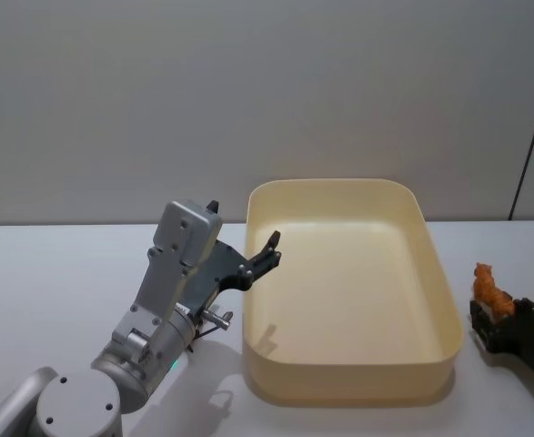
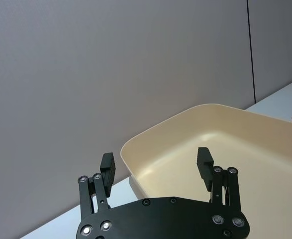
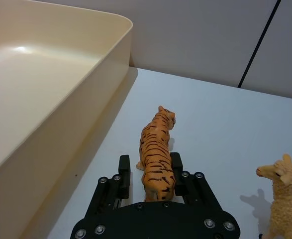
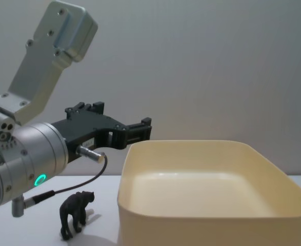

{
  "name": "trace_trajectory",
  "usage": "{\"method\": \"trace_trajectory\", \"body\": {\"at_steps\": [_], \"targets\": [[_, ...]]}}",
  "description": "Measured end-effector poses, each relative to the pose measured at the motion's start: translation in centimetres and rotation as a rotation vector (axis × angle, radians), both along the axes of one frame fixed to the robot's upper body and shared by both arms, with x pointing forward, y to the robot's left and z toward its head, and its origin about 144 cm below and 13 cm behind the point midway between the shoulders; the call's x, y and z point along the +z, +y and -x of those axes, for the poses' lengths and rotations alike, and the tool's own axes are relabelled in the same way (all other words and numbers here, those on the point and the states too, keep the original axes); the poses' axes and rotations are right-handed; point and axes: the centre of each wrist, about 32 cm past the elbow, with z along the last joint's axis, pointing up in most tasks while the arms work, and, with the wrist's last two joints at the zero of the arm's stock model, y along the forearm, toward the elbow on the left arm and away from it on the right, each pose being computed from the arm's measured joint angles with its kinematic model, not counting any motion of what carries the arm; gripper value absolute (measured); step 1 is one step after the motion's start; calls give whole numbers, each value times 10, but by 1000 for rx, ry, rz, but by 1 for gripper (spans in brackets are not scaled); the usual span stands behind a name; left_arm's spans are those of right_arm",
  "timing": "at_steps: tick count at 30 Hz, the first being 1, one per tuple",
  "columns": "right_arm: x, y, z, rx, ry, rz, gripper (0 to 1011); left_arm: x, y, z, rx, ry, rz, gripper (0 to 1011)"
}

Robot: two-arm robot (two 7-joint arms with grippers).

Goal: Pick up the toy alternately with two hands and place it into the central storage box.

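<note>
Right black two-finger gripper (image 3: 149, 162) open, jaws straddling orange striped plastic toy tiger (image 3: 155, 149), gap on one side, not clamped. Tiger's long axis runs along the jaws. Cream rectangular plastic tub (image 1: 348, 378) just beside it. Left black gripper (image 2: 155, 162) spread wide, empty, beyond tub.

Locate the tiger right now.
In the head view the tiger stands on the table at the robot's right, just right of the box, with the right pincer around it.
</note>
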Motion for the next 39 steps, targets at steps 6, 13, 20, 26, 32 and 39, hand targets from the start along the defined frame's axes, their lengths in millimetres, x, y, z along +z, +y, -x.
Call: {"method": "trace_trajectory", "body": {"at_steps": [6, 13, 20, 26, 32, 39], "targets": [[-1, 0, 0, -2, 1, 2, 311, 0, 0, 0, 0, 0, 0, 1001], [1, -3, 7, -34, -33, 14, 294, 0, 0, 0, 0, 0, 0, 1001], [7, -6, 16, -54, -100, 28, 294, 0, 0, 0, 0, 0, 0, 1001], [21, -7, 21, -50, -174, 20, 294, 0, 0, 0, 0, 0, 0, 1001], [35, -4, 20, -10, -221, -12, 294, 0, 0, 0, 0, 0, 0, 1001], [50, 5, 10, 60, -245, -61, 294, 0, 0, 0, 0, 0, 0, 1001]]}}
